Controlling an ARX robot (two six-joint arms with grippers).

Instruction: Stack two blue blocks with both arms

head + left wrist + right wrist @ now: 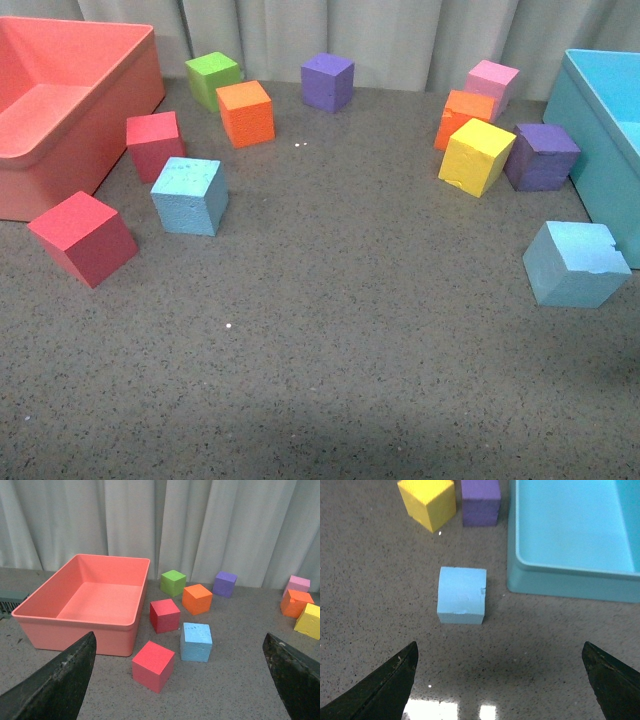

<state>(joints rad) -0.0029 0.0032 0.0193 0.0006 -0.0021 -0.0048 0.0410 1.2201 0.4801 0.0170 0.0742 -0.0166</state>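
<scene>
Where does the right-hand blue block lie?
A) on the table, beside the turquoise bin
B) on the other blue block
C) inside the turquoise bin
A: the blue block rests on the table outside the turquoise bin, far from the other blue block.

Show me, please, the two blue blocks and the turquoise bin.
Left blue block (183, 213), front view, front face.
Right blue block (582, 248), front view, top face.
Turquoise bin (592, 135), front view, outer side wall.

Coral bin far left, turquoise bin far right, yellow cube just beside a purple cube.
</scene>
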